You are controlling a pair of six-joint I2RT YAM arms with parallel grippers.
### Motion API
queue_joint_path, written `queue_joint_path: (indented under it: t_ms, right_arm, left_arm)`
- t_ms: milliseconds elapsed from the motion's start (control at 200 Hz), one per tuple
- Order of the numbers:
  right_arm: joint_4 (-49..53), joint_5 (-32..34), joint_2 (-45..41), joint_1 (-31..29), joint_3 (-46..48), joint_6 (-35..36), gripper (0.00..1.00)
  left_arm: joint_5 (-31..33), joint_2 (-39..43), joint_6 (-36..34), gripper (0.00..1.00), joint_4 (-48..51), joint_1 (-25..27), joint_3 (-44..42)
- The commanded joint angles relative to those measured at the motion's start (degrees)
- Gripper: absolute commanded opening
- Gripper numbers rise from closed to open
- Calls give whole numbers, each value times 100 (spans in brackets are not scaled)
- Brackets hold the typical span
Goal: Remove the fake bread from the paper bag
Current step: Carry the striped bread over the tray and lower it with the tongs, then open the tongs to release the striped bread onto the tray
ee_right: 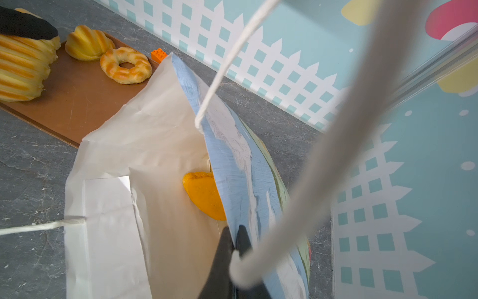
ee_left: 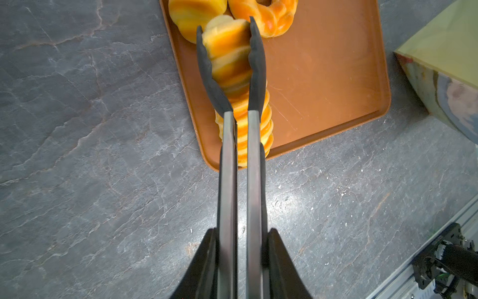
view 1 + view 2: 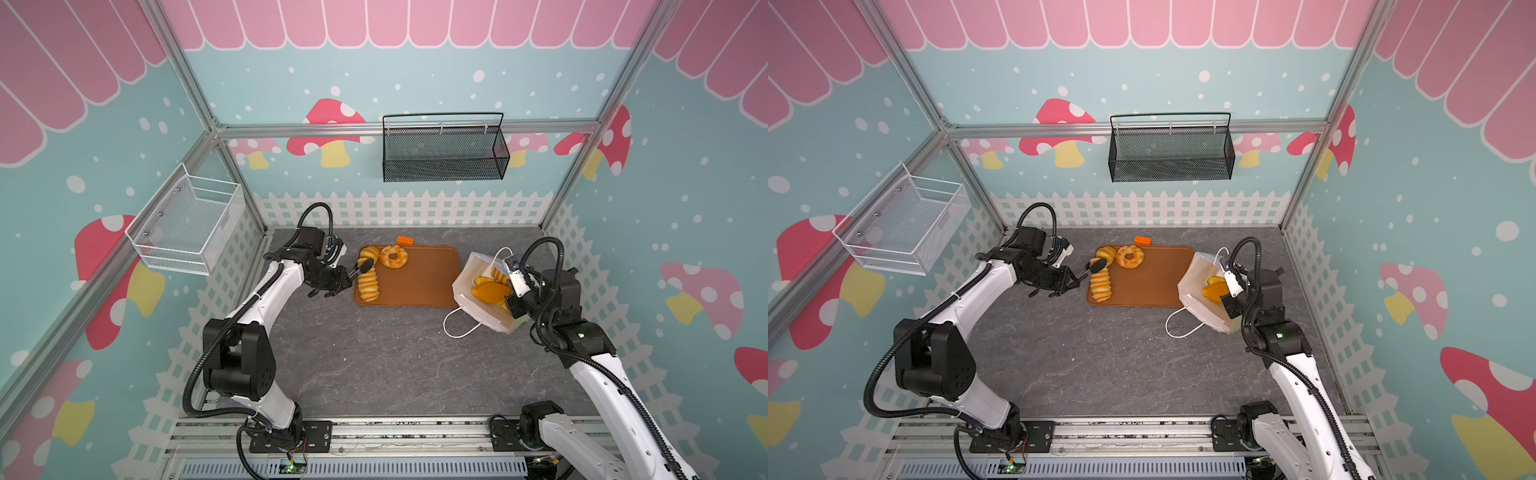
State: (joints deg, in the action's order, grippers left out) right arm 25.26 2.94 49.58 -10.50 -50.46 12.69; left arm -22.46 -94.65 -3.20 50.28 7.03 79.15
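Observation:
My left gripper [image 3: 332, 280] [image 3: 1065, 280] [image 2: 240, 230] is shut on the handles of metal tongs [image 2: 254, 64]. The tongs' black tips clasp one end of a ridged long roll of fake bread [image 3: 369, 284] [image 2: 227, 49] at the orange-brown tray's left side. The paper bag [image 3: 469, 286] [image 3: 1196, 291] [image 1: 155, 145] leans open beside the tray's right end. My right gripper [image 3: 510, 298] [image 3: 1227, 299] [image 1: 234, 233] is shut on its blue printed wall near the rim. Inside lies more golden fake bread [image 3: 490, 291] [image 1: 204, 196], partly hidden by that wall.
On the tray [image 3: 415, 286] [image 1: 77, 103] sit a small bun [image 3: 369, 252] [image 1: 88, 42] and a ring doughnut [image 3: 393, 256] [image 1: 126, 65]. An orange brick [image 3: 405, 240] lies behind the tray. A white cord handle [image 3: 459, 328] trails on the grey table. Wire baskets hang on the walls.

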Motion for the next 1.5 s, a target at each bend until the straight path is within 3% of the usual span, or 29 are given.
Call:
queue_joint_path:
  t_ms: [0, 195, 485, 925, 1496]
  right_arm:
    - [-16, -119, 52, -5, -154, 113, 0]
    - [-12, -112, 59, -2, -152, 120, 0]
    - [2, -78, 39, -9, -130, 124, 0]
    - [-37, -101, 135, 1, -143, 125, 0]
    - [-36, -122, 141, -3, -159, 141, 0]
  left_arm:
    - [121, -147, -349, 0, 115, -22, 278]
    - [214, -472, -453, 0, 136, -20, 449]
    - [575, -784, -486, 19, 99, -22, 505]
    - [538, -709, -357, 42, -366, -17, 353]
    - [748, -441, -365, 47, -405, -21, 336]
